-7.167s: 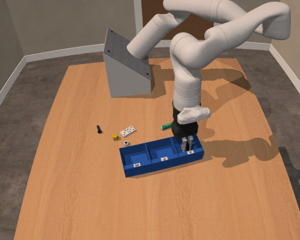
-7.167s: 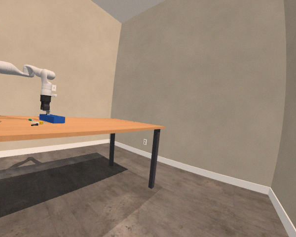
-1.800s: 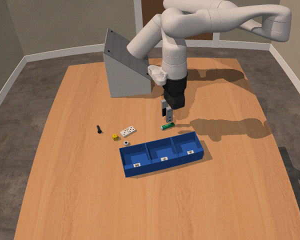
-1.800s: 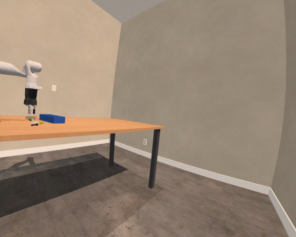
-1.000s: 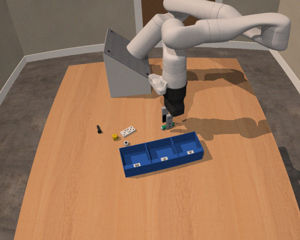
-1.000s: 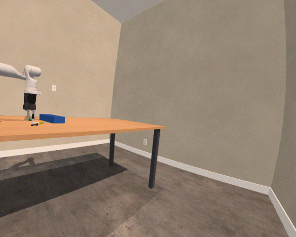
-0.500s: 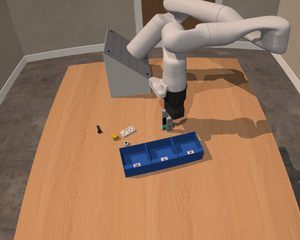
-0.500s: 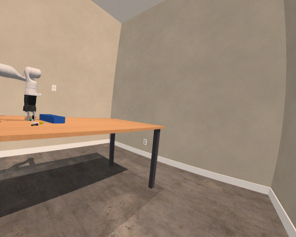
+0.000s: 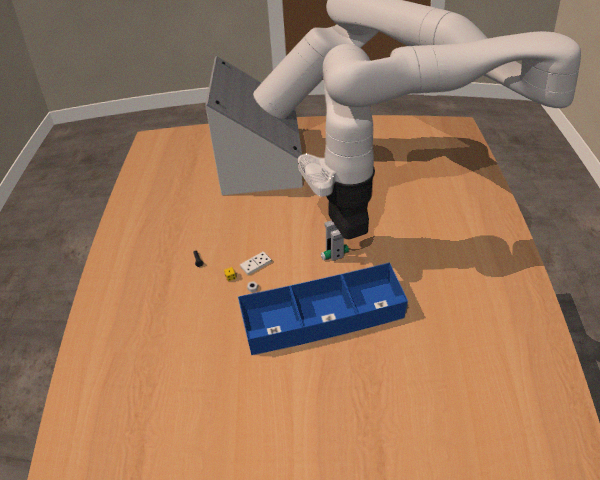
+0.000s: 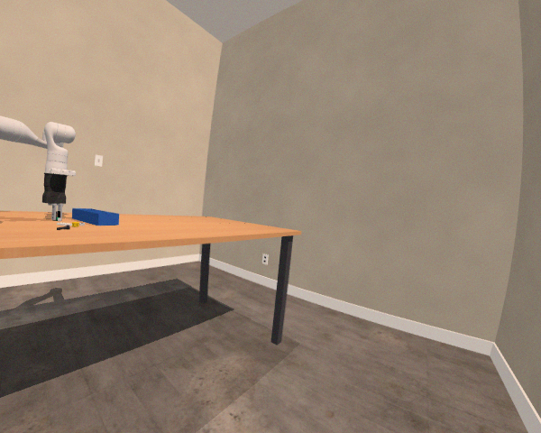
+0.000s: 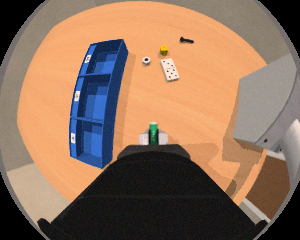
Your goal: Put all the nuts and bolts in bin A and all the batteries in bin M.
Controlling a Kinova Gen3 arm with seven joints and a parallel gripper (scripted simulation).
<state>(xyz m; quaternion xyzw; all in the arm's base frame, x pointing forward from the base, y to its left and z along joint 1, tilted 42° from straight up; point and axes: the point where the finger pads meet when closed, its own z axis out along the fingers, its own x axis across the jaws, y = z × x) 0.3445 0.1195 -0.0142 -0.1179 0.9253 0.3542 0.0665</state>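
A green battery (image 9: 329, 252) lies on the table just behind the blue three-compartment bin (image 9: 323, 313). My gripper (image 9: 334, 246) stands upright over the battery with its fingers down at the table, closed on it. In the wrist view the battery (image 11: 150, 130) shows between the fingertips. A black bolt (image 9: 198, 258) lies on the table left of the bin, and a silver nut just behind the bin's left end. The bin's white labels are too small to read. All three compartments look empty.
A yellow die (image 9: 230, 274) and a white domino (image 9: 256, 262) lie between the bolt and the battery. A grey wedge-shaped stand (image 9: 251, 134) rises behind, left of the arm. The bin also shows in the side view (image 10: 95, 216).
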